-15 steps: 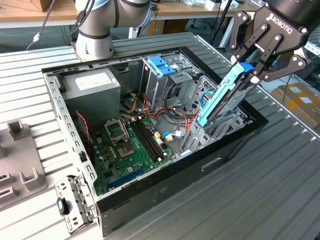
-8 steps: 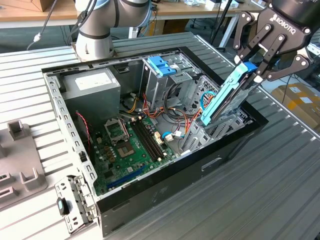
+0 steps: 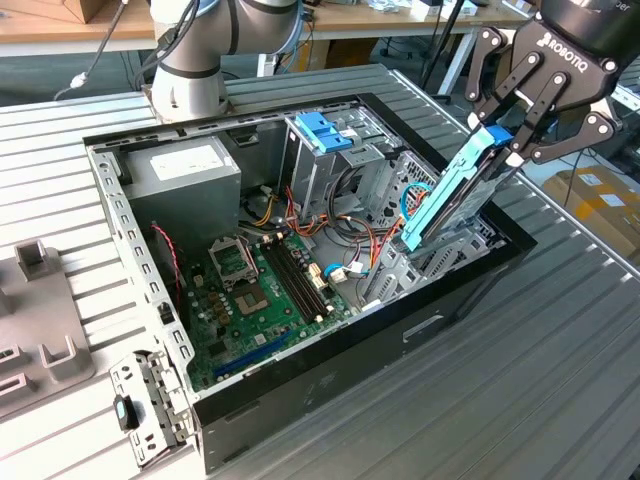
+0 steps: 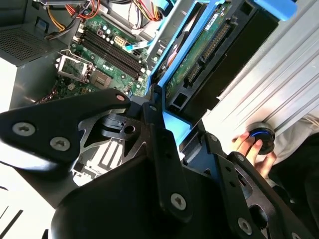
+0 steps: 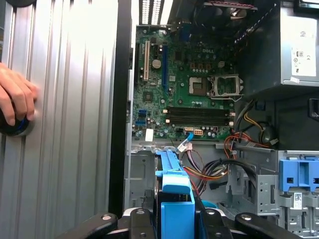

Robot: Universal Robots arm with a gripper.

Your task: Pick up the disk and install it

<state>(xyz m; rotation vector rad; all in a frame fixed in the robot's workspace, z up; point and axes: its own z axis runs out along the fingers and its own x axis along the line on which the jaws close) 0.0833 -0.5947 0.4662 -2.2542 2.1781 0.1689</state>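
"While the gripper sits at the upper right of the exterior view, what have its jaws got?"

"The disk. The black fingers are closed in on its blue end, pinching it from both sides, so the jaws stand only as wide as the carrier."

"And how does the disk lie?"

"Tilted. Its high end is in the grip. Its low end slants down towards the frame's centre into the open computer case, at the grey drive bay by the case's wall on the exterior view's right. Whether it touches the bay I cannot tell."

"What else is in the case?"

"A green motherboard in the middle, a grey power supply towards the upper left, and a light-blue bracket atop the grey cage near the top centre, well apart from the disk."

"Do the wrist views add anything?"

"In both wrist views the blue carrier runs out from between the fingers. A person's hand rests on a round black knob on the ribbed metal table beside the case."
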